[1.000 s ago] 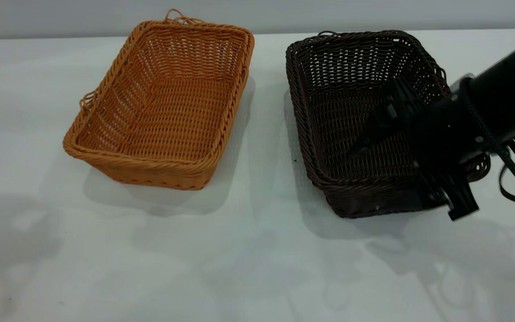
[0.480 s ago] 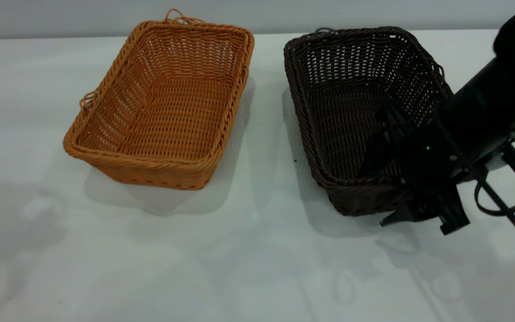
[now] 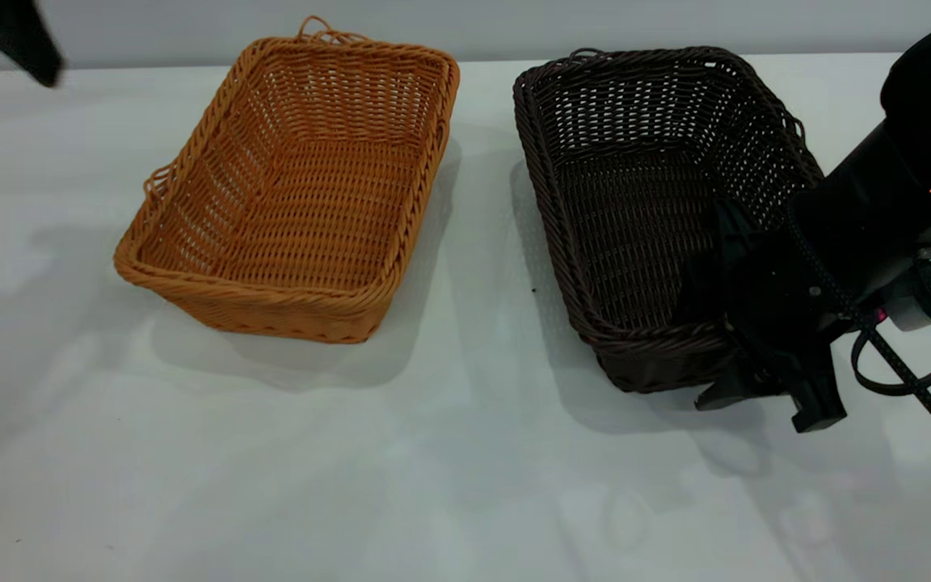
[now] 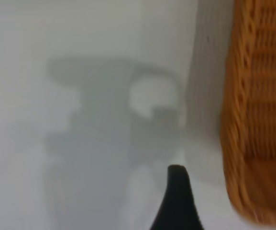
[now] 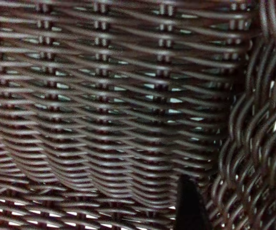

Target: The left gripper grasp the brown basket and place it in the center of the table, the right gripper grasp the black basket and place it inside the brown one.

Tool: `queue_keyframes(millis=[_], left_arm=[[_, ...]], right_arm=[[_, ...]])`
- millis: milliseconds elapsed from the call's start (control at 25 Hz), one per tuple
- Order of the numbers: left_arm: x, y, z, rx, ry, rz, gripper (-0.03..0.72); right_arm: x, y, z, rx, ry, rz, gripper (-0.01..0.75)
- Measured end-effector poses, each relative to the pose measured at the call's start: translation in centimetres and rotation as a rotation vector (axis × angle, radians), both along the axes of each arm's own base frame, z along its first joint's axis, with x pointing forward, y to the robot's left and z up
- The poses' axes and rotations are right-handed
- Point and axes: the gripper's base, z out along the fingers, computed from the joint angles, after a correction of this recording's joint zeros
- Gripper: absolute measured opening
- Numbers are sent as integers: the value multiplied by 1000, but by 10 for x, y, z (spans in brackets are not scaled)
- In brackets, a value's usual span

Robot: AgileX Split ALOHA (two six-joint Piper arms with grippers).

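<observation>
At ten o'clock in the exterior view we are seeing the left hand [image 3: 5, 40] hanging above the worktop [image 3: 449, 453], well apart from both baskets; only a dark blurred piece of it is showing there, and its own camera is catching just one black fingertip [image 4: 176, 191] over bare white surface, with the brown basket [image 4: 259, 110] running along one side. This hand is apart.

The brown basket [image 3: 296, 186] is sitting upright at about eleven o'clock, left of centre, untouched. Just beside it, at one o'clock, the black basket [image 3: 659, 210] is resting on the worktop, a narrow strip of white lying between the two.

At four o'clock the right hand [image 3: 744, 339] is straddling the black basket's near right corner: one finger is reaching down inside the wall, the other is lying outside against it, so we are reading it as still closing on that wall. Its camera is filling with the dark weave [image 5: 109, 96], one finger [image 5: 188, 206] pressing close to it.
</observation>
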Motion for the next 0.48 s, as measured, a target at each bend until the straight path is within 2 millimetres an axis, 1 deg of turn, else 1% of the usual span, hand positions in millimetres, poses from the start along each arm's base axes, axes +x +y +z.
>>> queue_keyframes(millis=[120, 160, 240, 320, 400, 480], left_arm=[[31, -7, -28, 3, 12, -11, 519], [41, -10, -33, 3, 8, -19, 519], [56, -22, -50, 3, 23, -46, 519], [67, -36, -62, 4, 32, -77, 519], [73, -47, -77, 6, 49, -101, 519], [76, -50, -90, 7, 68, -106, 519]], right_arm=[[0, 0, 0, 1, 1, -3, 390], [0, 0, 0, 1, 1, -3, 383], [0, 0, 0, 1, 0, -3, 369], [0, 0, 0, 1, 0, -3, 359], [0, 0, 0, 1, 0, -3, 351], [0, 0, 0, 1, 0, -3, 344]])
